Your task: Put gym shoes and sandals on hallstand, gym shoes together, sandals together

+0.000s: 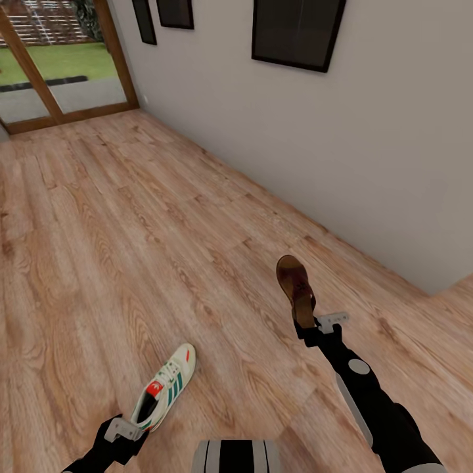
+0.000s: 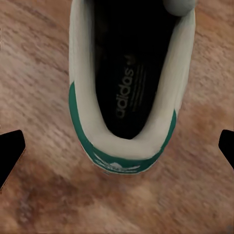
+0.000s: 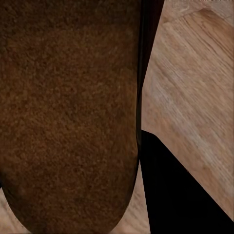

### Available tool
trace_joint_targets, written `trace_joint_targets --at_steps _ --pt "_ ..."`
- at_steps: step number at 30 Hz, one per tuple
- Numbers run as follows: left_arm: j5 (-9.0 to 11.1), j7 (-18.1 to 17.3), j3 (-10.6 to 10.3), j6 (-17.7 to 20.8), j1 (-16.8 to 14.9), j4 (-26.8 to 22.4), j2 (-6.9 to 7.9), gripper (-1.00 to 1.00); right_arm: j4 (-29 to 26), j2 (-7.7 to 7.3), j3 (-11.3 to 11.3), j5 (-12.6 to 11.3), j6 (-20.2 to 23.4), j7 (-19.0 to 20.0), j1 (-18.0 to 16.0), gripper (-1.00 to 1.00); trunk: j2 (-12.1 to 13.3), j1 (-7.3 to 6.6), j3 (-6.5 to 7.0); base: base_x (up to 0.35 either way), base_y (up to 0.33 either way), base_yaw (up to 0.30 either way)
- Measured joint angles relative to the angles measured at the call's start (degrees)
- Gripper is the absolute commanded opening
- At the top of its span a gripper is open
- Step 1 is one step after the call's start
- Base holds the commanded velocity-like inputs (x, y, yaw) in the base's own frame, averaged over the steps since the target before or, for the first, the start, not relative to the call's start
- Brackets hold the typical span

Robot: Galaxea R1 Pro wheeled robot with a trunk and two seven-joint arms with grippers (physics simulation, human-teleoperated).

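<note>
One white gym shoe (image 1: 164, 386) with green stripes lies on the wood-plank corridor floor (image 1: 131, 249), toe pointing away from me. My left gripper (image 1: 122, 430) sits at its heel. In the left wrist view the green-trimmed heel of the gym shoe (image 2: 124, 146) lies between the two black fingertips (image 2: 10, 155), which stand wide apart without touching it: the gripper is open. My right gripper (image 1: 307, 326) is shut on the heel end of a dark-brown sandal (image 1: 295, 286), held up off the floor and pointing away. The sandal's footbed (image 3: 68, 112) shows close against one black finger (image 3: 180, 195). The hallstand is out of view.
A grey wall (image 1: 341, 144) with dark framed pictures (image 1: 299, 29) runs along the right. A wood-framed glass door (image 1: 59, 66) stands at the far left end. My base (image 1: 236, 456) shows at the bottom centre. Open floor stretches ahead.
</note>
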Motion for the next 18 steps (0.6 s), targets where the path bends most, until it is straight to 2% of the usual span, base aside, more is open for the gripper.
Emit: trace_joint_targets --at_steps 4,18 --pt "0.0 0.0 0.0 0.0 0.0 0.0 0.00 1.00 0.0 0.00 0.0 0.0 0.0 0.0 0.0 -1.00 0.0 -0.01 0.00 0.158 0.000 0.000" --pt "0.0 0.0 0.1 0.0 0.0 -0.1 0.04 1.00 0.0 0.00 0.0 0.0 0.0 0.0 0.0 -1.00 0.0 0.01 -0.06 0.011 0.000 0.000"
